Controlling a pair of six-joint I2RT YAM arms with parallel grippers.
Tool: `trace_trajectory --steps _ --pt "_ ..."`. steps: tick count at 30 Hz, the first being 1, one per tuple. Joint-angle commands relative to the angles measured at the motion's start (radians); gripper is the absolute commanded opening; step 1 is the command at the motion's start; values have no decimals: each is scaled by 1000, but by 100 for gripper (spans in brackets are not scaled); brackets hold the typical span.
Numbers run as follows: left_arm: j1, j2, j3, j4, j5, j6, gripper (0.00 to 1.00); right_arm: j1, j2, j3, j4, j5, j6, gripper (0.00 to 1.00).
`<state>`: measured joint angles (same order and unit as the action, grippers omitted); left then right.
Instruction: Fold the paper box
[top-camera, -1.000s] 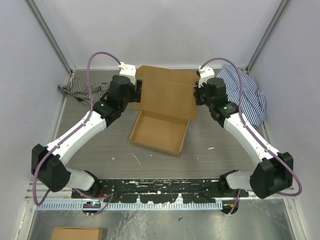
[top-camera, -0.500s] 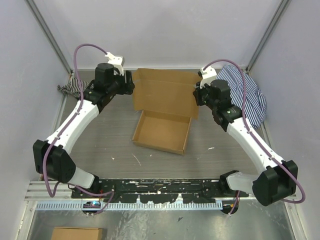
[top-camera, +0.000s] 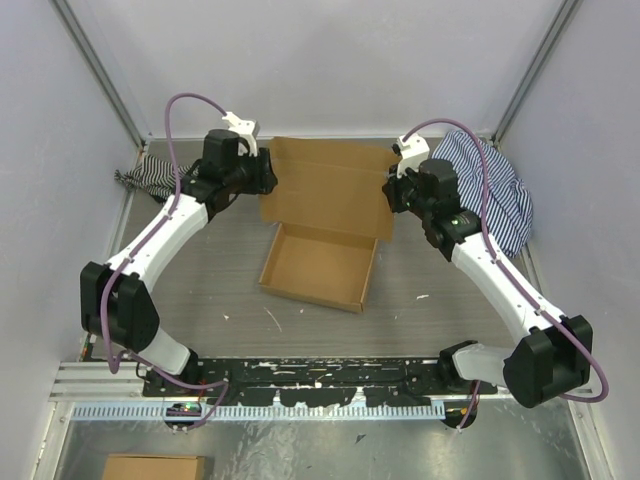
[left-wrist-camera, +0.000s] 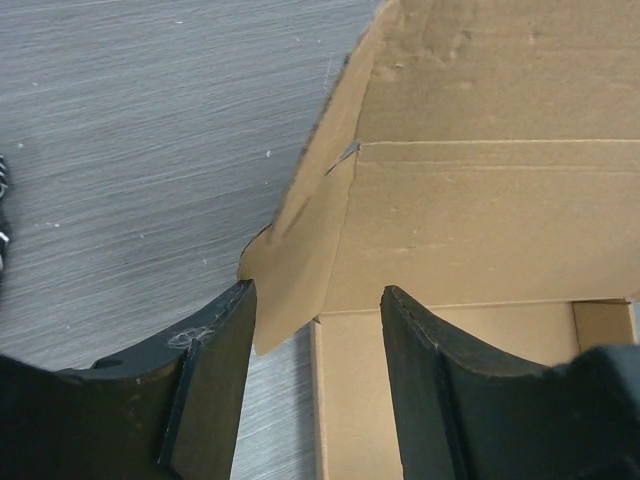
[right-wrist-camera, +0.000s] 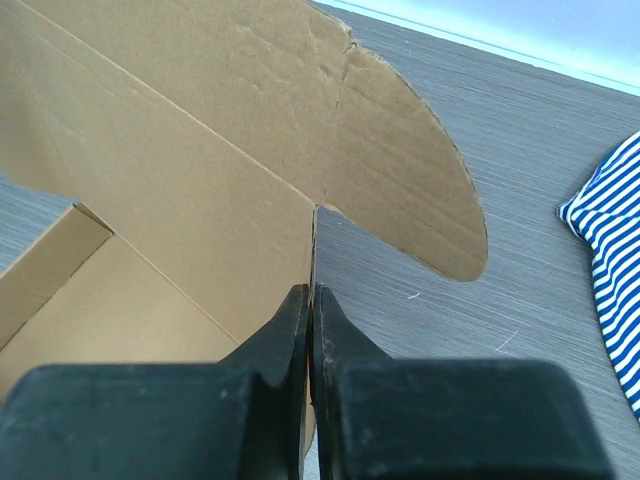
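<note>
Left gripper is brought back to the left side flap of the paper box lid, after being drawn away leftward half a second ago, box tray is shifted slightly back toward the left

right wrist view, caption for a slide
Right gripper shut on the paper box lid edge beside its rounded flap; striped cloth nearby.

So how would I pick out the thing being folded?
Look mid-way across the grey table, between the two white arms. There sits a plain brown cardboard box, a shallow open tray with a broad lid flap behind. Its neighbours are soft striped cloths at the far corners.
</note>
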<state>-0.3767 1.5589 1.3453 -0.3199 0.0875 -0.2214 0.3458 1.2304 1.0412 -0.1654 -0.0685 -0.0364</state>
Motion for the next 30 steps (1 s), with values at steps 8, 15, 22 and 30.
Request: trace_trajectory --steps 8,15,22,30 --pt "1 -20 43 4 -99 68 61 1 -6 44 32 -33 -13 1" --pt "1 18 65 50 -79 63 60 0 5 46 24 -56 -13 1" --pt "1 50 79 105 -44 39 45 1 28 62 10 -74 -10 1" --pt "0 69 128 -5 -34 21 0 0 65 112 -7 -103 21 1"
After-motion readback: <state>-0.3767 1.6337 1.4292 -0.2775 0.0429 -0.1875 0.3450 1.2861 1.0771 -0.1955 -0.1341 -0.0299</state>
